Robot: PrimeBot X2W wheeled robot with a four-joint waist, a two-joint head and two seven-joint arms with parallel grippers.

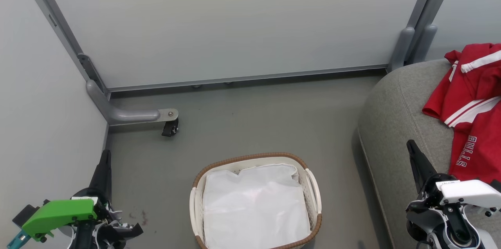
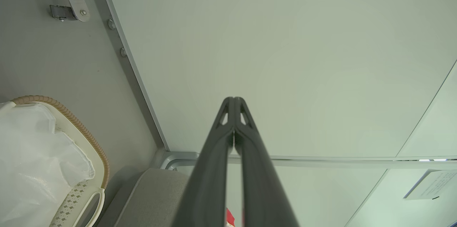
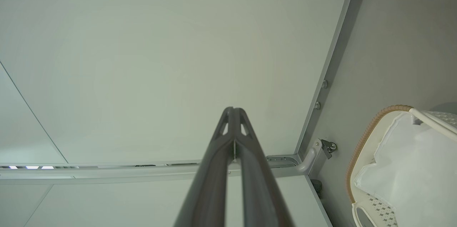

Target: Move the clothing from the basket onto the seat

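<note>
left gripper (image 1: 105, 154): lower left; two long dark fingers (image 2: 214, 170) pressed together, holding nothing.
right gripper (image 1: 410, 144): lower right; fingers closed tip to tip, empty.
small cream perforated plastic basket with brown woven rim (image 1: 250, 157): on the grey floor (image 1: 254, 119) between both grippers, apart from each; plain white sheet (image 1: 254, 206) covers its inside.
large grey woven-fabric seat (image 1: 395, 116): right of the basket; right fingers show against its near edge.
red sports clothing with white stripe trim and white "bulls" lettering (image 1: 475, 96): on the seat, near the right fingertips, not touching; well apart from the left fingers.
</note>
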